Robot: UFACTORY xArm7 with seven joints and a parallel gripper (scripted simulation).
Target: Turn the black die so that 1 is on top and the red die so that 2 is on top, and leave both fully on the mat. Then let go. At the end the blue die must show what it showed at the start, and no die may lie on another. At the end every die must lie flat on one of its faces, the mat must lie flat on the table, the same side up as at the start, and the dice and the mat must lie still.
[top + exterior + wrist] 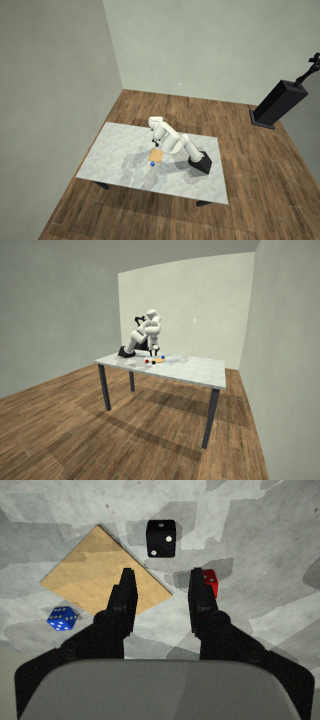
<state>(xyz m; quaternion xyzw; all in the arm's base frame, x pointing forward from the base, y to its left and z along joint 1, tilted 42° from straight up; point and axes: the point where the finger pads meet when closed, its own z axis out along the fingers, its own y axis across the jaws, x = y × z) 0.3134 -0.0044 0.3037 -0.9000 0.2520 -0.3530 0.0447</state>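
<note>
My gripper [153, 355] [162, 582] is open about halfway and empty, above the table. The black die [153, 362] [161, 539] lies off the mat; in the wrist view its large face shows two pips and a narrow face one. I cannot tell surely which is up. The red die [146, 361] [212, 581] lies off the mat, partly hidden behind the right finger in the wrist view and hidden in the top view. The blue die [152, 163] [162, 357] [61, 618] lies beside the opposite side of the tan mat [155, 155] [158, 360] [90, 570].
The grey-white table [111, 149] [196, 369] bears the dice, the mat and the arm's black base [202, 164] [126, 352]. The white arm [170, 139] [139, 336] reaches over the table. A black pedestal [276, 103] stands on the floor beyond it.
</note>
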